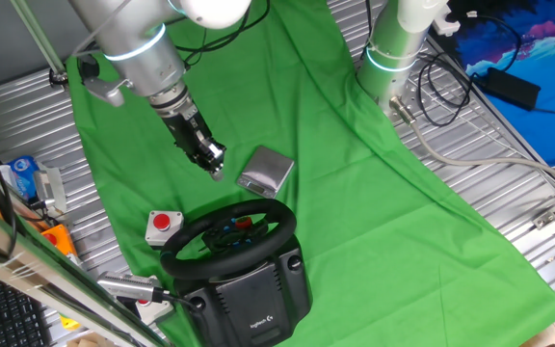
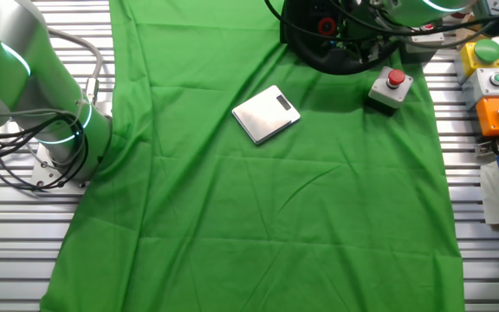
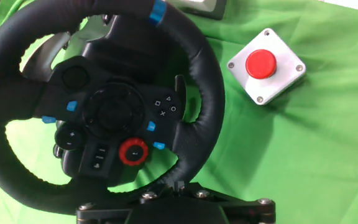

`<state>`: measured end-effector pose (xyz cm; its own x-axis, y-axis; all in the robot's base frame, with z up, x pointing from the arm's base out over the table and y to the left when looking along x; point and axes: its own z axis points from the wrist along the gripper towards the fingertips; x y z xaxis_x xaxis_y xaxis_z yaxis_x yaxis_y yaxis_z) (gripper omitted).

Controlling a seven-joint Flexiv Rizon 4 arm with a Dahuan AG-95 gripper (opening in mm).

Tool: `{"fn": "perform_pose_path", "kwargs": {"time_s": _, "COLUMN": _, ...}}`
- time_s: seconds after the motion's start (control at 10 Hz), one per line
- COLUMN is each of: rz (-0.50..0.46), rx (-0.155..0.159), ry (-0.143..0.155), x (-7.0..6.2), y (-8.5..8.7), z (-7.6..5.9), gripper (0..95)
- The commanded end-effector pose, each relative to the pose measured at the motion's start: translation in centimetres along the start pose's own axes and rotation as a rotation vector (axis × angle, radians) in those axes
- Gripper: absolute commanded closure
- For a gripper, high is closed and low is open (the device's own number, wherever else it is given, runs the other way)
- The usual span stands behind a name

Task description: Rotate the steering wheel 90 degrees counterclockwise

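Approach step: claw hovers above steering wheel, gap not discernible; next, descend and grip rim.

In the other fixed view the steering wheel is cut off by the top edge. The gripper jaws are too small to judge; the hand view hides the fingertips.

One fixed view: high, behind the steering wheel base, looking across the green cloth.
The other fixed view: high on the opposite side, wheel at its top edge.
Hand view: close, facing the wheel face.
Shared: wheel, red push-button box; the fixed views also share the flat silver digital scale.
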<state>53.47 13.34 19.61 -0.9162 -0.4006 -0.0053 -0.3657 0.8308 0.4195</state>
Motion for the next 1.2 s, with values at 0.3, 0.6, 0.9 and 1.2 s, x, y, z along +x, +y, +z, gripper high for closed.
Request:
{"fn": "perform_pose_path", "kwargs": {"time_s": 0.3, "rz": -0.005, "rx": -0.007, "ry": -0.002, "x": -0.1, "y": 0.1, "z": -0.1, "gripper": 95.0}}
{"fn": "perform_pose_path", "kwargs": {"time_s": 0.6, "rz": -0.022, "rx": -0.026, "ry": -0.008, "x": -0.3, "y": 1.1, "z": -0.3, "gripper": 95.0}}
{"fn": "perform_pose_path", "kwargs": {"time_s": 0.9, "rz": 0.018, "rx": -0.071, "ry": -0.031, "x": -0.5, "y": 3.0, "z": 0.1, "gripper": 95.0}}
{"fn": "perform_pose_path", "kwargs": {"time_s": 1.2, "rz": 0.052, "rx": -0.087, "ry": -0.037, "x": -1.5, "y": 5.3, "z": 0.7, "gripper": 95.0}}
